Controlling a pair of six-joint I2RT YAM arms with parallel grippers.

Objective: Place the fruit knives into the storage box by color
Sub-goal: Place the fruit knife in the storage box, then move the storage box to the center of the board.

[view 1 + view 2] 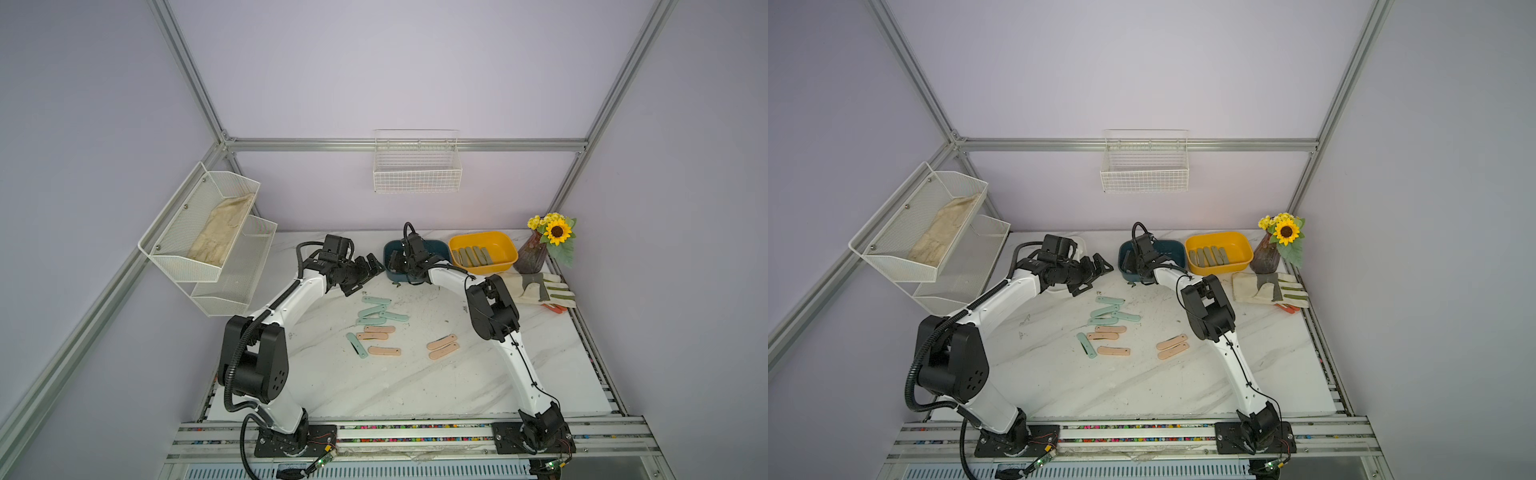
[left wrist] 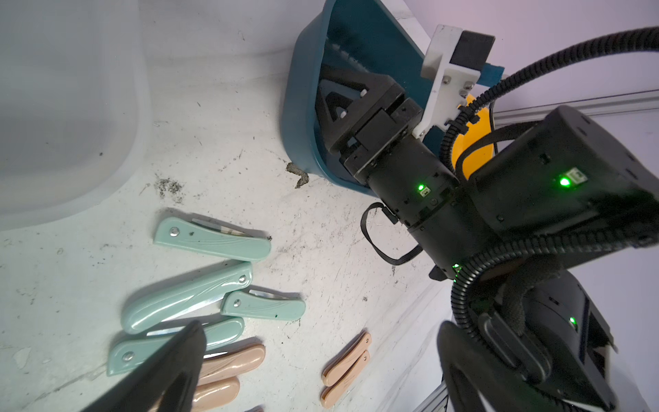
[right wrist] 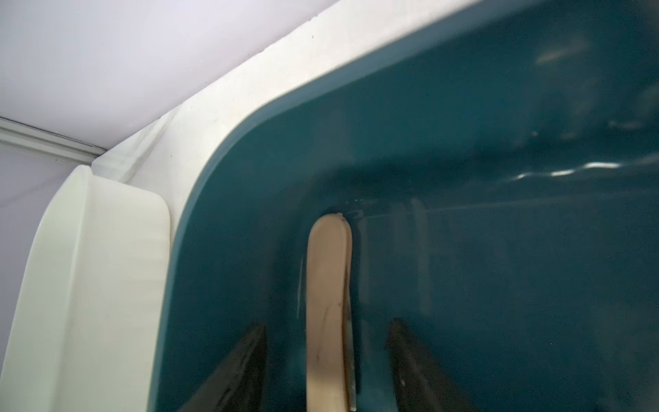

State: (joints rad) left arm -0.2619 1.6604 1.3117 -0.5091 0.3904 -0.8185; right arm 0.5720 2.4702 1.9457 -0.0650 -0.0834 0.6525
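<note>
Marble tabletop (image 1: pixel 374 386): mint knives (image 1: pixel 376 300) and pink knives (image 1: pixel 379 329) are scattered. Left gripper (image 1: pixel 365 276) is held wide open at 11 o'clock. At 12 o'clock, right gripper (image 3: pixel 328 323) is parted around an ungripped pink knife (image 3: pixel 326 278) inside teal box (image 3: pixel 499 249); knife could be snagged on withdrawal.

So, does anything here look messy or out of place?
Yes: a dark clump, perhaps dirt, lies on the marble table beside the teal box, with gritty smudges around. The mint green knives lie at crooked angles, blades peeking out.

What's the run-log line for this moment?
right gripper: open, pink knife loose in teal box | left gripper: open, near mint knives | yellow box: olive knives
</note>
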